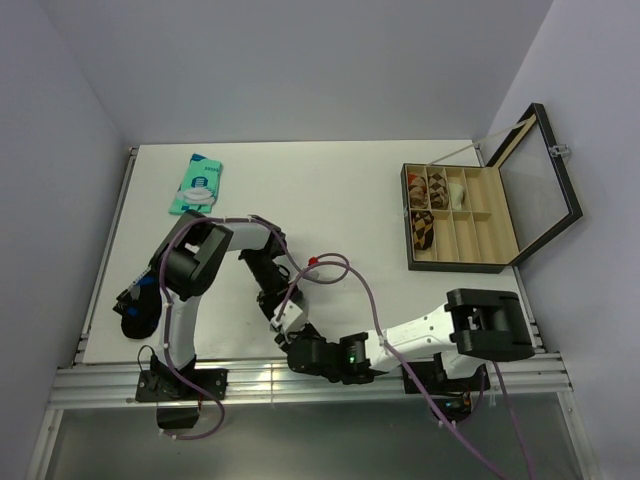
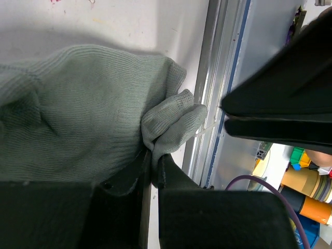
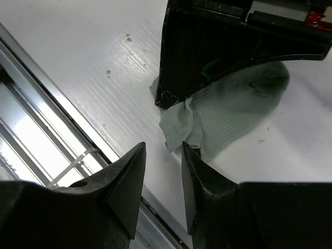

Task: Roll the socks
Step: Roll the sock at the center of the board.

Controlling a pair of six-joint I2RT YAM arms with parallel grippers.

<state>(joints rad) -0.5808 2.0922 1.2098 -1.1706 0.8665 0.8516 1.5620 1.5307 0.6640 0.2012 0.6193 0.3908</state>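
Observation:
A grey sock (image 2: 78, 114) lies rumpled on the white table near its front edge. My left gripper (image 2: 154, 165) is shut on a bunched fold of this sock's edge. In the right wrist view the grey sock (image 3: 236, 109) lies under the left gripper (image 3: 179, 101). My right gripper (image 3: 163, 153) is open, with its fingertips on either side of the sock's pinched corner, just short of it. In the top view the left gripper (image 1: 288, 334) and the right gripper (image 1: 297, 352) meet at the front middle and hide the sock. The beige sock is in the compartment box at the right.
A teal flat packet (image 1: 197, 185) lies at the back left. A dark cloth item (image 1: 135, 312) lies at the left edge. An open compartment box (image 1: 460, 225) with its lid up stands at the right. The metal rail (image 3: 46, 129) runs along the table's front edge.

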